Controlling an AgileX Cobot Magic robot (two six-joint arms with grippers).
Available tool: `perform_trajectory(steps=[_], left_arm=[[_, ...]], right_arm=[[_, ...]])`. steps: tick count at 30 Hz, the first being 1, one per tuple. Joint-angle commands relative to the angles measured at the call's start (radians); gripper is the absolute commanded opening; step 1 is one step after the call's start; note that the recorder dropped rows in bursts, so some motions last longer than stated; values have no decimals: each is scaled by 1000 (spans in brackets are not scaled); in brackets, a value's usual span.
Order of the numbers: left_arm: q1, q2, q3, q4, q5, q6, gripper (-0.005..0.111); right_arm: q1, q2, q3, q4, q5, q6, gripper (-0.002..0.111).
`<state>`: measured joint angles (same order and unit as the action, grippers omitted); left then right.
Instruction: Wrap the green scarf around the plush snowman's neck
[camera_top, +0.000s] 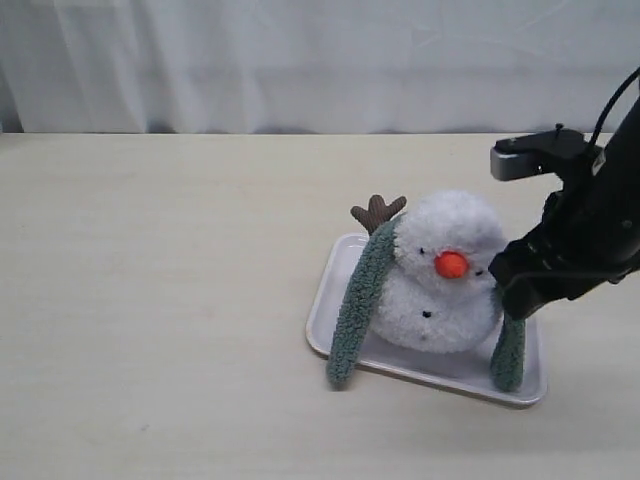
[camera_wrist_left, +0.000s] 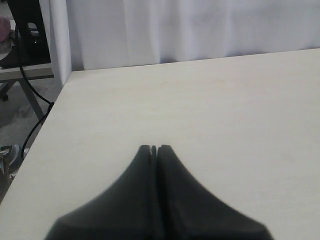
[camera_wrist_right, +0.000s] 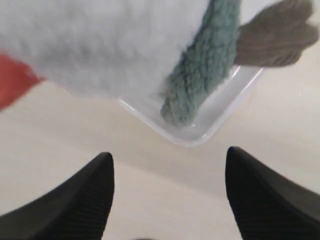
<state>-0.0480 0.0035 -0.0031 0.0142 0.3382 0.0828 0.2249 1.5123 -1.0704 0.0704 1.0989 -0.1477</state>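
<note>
The plush snowman (camera_top: 440, 285) sits on a white tray (camera_top: 322, 315), its orange nose facing the front. The green scarf (camera_top: 360, 295) lies behind the snowman's neck, one end hanging down each side onto the tray. My right gripper (camera_top: 515, 290) hovers by the snowman's right side, just above the scarf's right end. In the right wrist view the right gripper (camera_wrist_right: 167, 160) is open and empty, apart from the scarf end (camera_wrist_right: 200, 80) and the snowman (camera_wrist_right: 100, 40). The left gripper (camera_wrist_left: 154, 148) is shut over bare table, holding nothing.
A brown twig arm (camera_top: 378, 212) sticks up behind the scarf. The tray's corner (camera_wrist_right: 195, 137) lies just ahead of the right fingers. A white curtain (camera_top: 300, 60) backs the light wooden table (camera_top: 150, 300). The table edge and a cabled stand (camera_wrist_left: 25, 45) show in the left wrist view.
</note>
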Motion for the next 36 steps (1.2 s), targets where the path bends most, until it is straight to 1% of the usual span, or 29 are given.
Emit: perform_trajectory(steps=[1, 6, 14, 20, 28, 32, 36], left_arm=[[3, -4, 3, -1, -15, -5, 0], [3, -4, 3, -1, -15, -5, 0], [3, -4, 3, -1, -15, -5, 0], [3, -4, 3, -1, -15, -5, 0], [3, -4, 3, -1, -15, -5, 0], [3, -4, 3, -1, -15, -5, 0], [3, -4, 3, -1, -15, -5, 0]], right_arm=[[-2, -92, -6, 50, -73, -39, 61], [-2, -159, 24, 96, -217, -63, 61], [-2, -173, 99, 231, -398, -215, 61], [-2, -175, 106, 236, -341, -233, 61], [-2, -141, 106, 213, -331, -235, 61], [-2, -92, 106, 277, -327, -317, 61], [-2, -54, 106, 294, -379, -355, 61]])
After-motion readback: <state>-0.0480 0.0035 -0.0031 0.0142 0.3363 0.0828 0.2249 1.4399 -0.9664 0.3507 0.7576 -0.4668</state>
